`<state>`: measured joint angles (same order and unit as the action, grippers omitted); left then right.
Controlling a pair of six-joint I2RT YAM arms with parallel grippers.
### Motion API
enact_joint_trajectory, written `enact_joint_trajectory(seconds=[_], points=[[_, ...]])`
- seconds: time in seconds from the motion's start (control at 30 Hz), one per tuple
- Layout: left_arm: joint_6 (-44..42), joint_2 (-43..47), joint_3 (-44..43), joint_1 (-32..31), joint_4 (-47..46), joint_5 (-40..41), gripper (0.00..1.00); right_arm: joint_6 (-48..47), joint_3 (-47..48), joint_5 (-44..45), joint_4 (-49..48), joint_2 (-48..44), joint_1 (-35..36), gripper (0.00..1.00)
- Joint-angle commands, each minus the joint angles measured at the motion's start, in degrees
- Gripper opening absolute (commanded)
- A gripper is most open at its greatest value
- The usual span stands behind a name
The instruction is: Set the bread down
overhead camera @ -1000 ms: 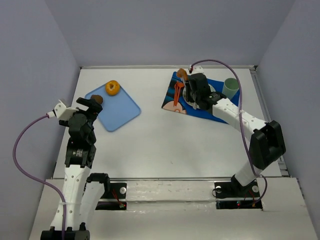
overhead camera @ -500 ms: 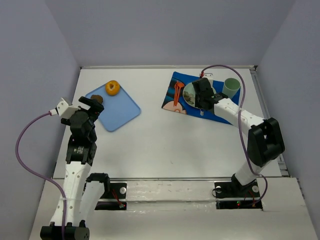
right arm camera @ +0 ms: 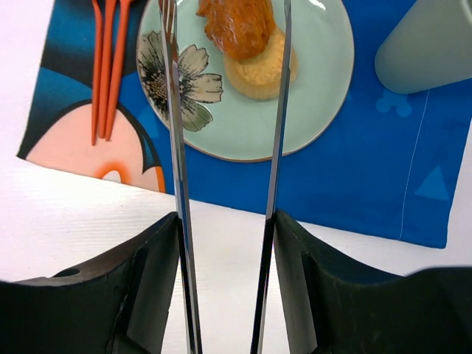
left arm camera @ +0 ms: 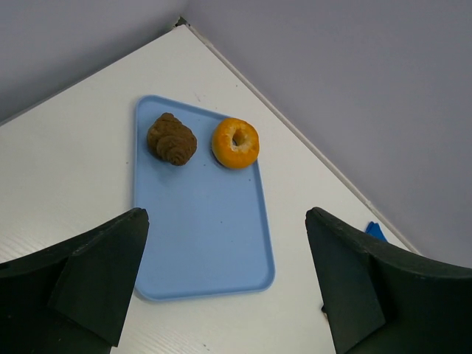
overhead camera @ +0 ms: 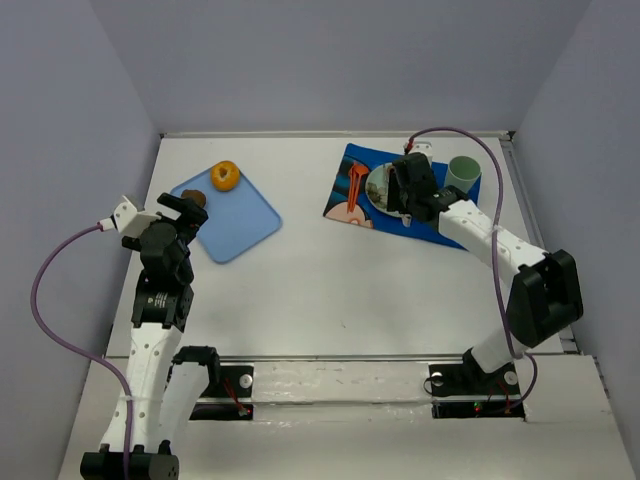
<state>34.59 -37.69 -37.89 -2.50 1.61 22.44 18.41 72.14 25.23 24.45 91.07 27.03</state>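
My right gripper (right arm camera: pixel 225 217) holds metal tongs (right arm camera: pixel 175 133) between its fingers. The tongs' blades are spread and grip nothing. It hovers by the near edge of a pale green flowered plate (right arm camera: pixel 243 125). A brown piece of bread (right arm camera: pixel 236 26) lies on the plate on top of a round yellow bun (right arm camera: pixel 265 74), between the blade tips without touching them. In the top view the right gripper (overhead camera: pixel 402 195) is at the plate (overhead camera: pixel 378 192). My left gripper (left arm camera: pixel 225 221) is open and empty above a light blue tray (left arm camera: pixel 199 243).
The tray holds a brown croissant (left arm camera: pixel 172 139) and an orange donut (left arm camera: pixel 236 142). The plate rests on a blue placemat (right arm camera: pixel 354 184) with orange cutlery (right arm camera: pixel 107 66) to its left and a green cup (right arm camera: pixel 435 44) to its right. Walls close in on three sides.
My right arm brought the brown bread in the tongs from over the mat's far edge to the plate, let it go there, and drew back a little. The left arm barely moved.
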Motion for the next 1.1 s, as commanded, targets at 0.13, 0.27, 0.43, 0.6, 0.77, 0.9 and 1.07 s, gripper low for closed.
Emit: enact_joint_trajectory(seconds=[0.13, 0.27, 0.43, 0.6, 0.77, 0.9, 1.07], points=[[-0.4, 0.5, -0.3, 0.2, -1.8, 0.5, 0.99, -0.1, 0.2, -0.2, -1.0, -5.9, 0.1, 0.57], [-0.4, 0.8, -0.3, 0.2, -1.8, 0.3, 0.99, -1.1, 0.7, -0.8, -1.2, -8.4, 0.1, 0.57], [-0.4, 1.4, -0.2, 0.1, -1.7, 0.3, 0.99, -8.6, -3.0, -9.9, -6.3, -13.0, 0.1, 0.55], [-0.3, 1.4, -0.3, 0.2, -1.7, 0.0, 0.99, -13.5, -7.8, -28.7, -12.4, -17.4, 0.1, 0.55], [-0.3, 1.6, -0.3, 0.2, -1.7, -0.4, 0.99, -15.3, -9.8, -36.2, -14.4, -16.7, 3.3, 0.55], [0.1, 1.6, 0.2, 0.2, -2.2, 0.2, 0.99, -16.9, -16.1, -38.6, -17.1, -16.4, 9.0, 0.58], [0.3, 0.8, 0.3, 0.2, -2.6, -0.1, 0.99, -11.9, -25.5, -38.5, -18.4, -16.0, 11.2, 0.60]])
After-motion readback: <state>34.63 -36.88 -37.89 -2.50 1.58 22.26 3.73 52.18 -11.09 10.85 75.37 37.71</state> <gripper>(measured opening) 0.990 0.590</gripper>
